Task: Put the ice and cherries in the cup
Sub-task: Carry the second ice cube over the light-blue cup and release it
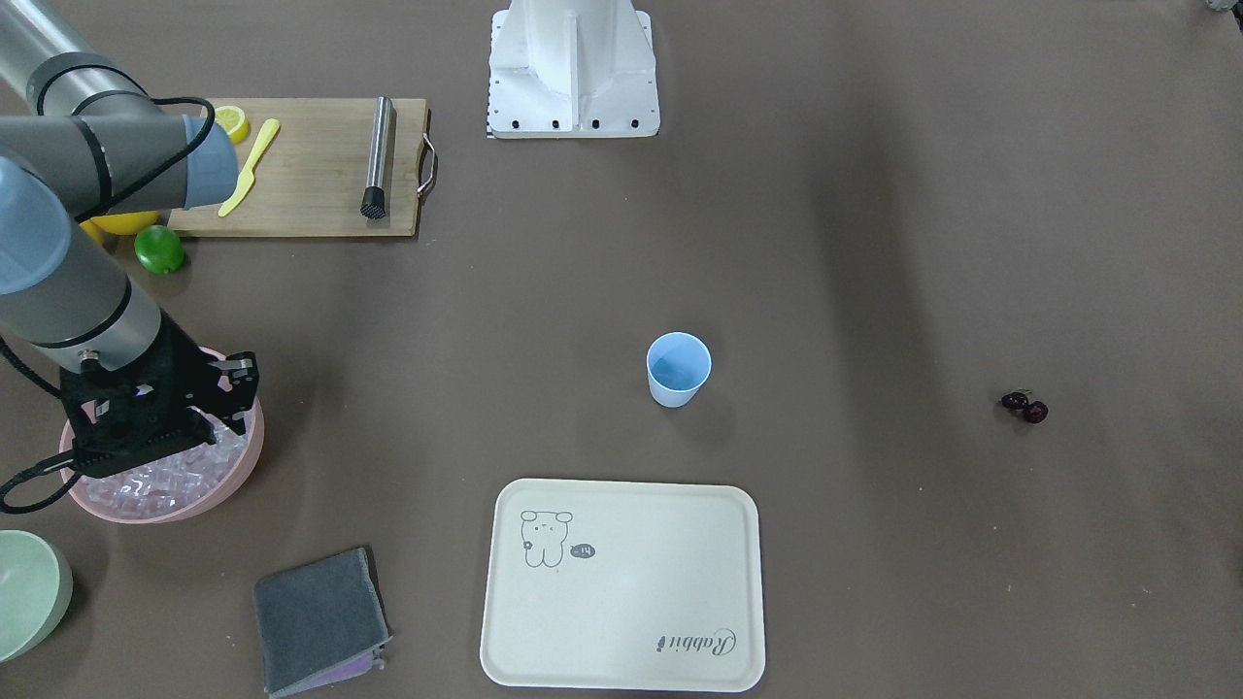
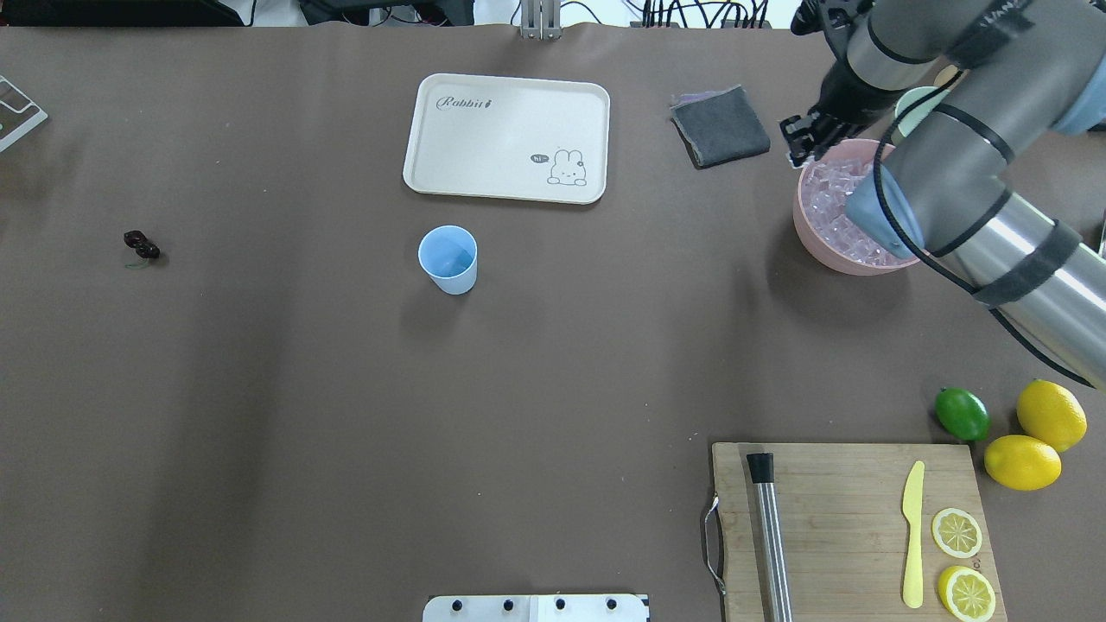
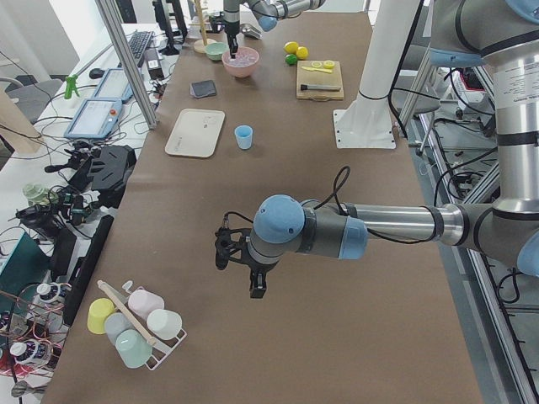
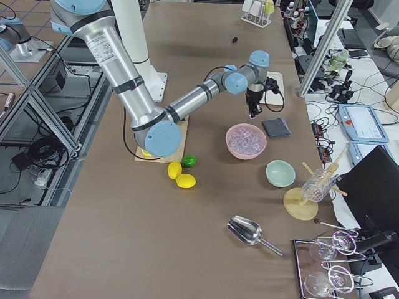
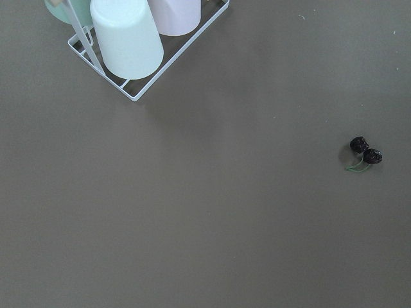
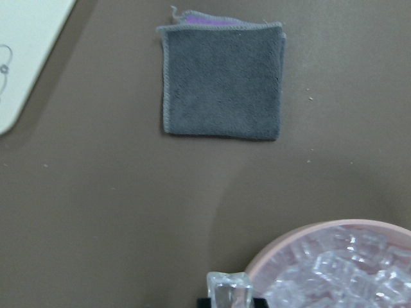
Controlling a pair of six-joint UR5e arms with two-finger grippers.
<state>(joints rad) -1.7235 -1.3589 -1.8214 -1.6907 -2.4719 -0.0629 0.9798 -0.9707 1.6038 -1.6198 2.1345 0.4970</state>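
The cream tray (image 2: pixel 505 138) carries the script word "Rabbit" in one corner. Beside its rabbit drawing (image 2: pixel 566 167), a small dark speech bubble reads "hi".

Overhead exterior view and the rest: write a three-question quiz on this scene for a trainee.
1. True or false: the cherries lie inside the cup.
2. What holds the heap of ice? A. pink bowl B. green bowl C. tray
3. Fill in: the fingers of the right gripper pinch one clear ___.
Key: 1 false; 2 A; 3 ice cube.
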